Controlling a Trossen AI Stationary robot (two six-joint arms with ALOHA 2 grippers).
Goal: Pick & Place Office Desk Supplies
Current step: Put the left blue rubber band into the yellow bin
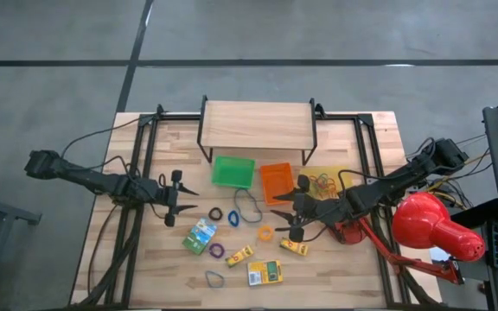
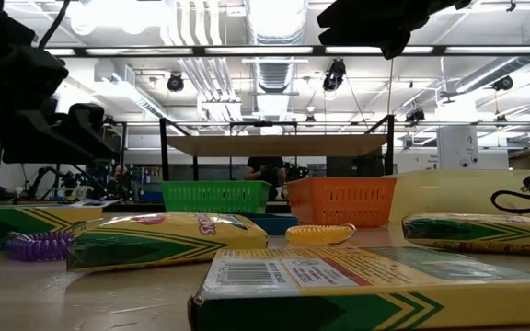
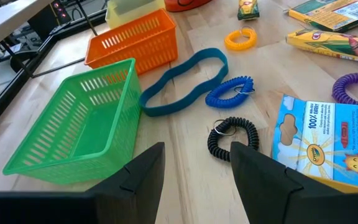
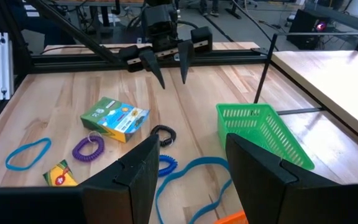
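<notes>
Coiled and flat rubber bands lie flat on the wooden table: a black coil (image 3: 232, 137), a blue coil (image 3: 229, 93), a big blue loop (image 3: 182, 81), an orange coil (image 1: 265, 231), a purple coil (image 4: 89, 148) and a small blue loop (image 1: 214, 278). Printed boxes lie among them: a blue-green one (image 1: 200, 235), two small yellow ones (image 1: 239, 255) (image 1: 296, 248) and a larger yellow-green one (image 1: 264, 273). My left gripper (image 1: 194, 201) hovers open left of the black coil. My right gripper (image 1: 277, 211) hovers open right of the big blue loop.
A green tray (image 1: 233, 170), an orange tray (image 1: 277, 181) and a yellow tray (image 1: 327, 180) holding bands stand before a wooden shelf (image 1: 256, 125). A red desk lamp (image 1: 435, 226) sits at the right. Black frame rails (image 1: 145, 164) run along both table sides.
</notes>
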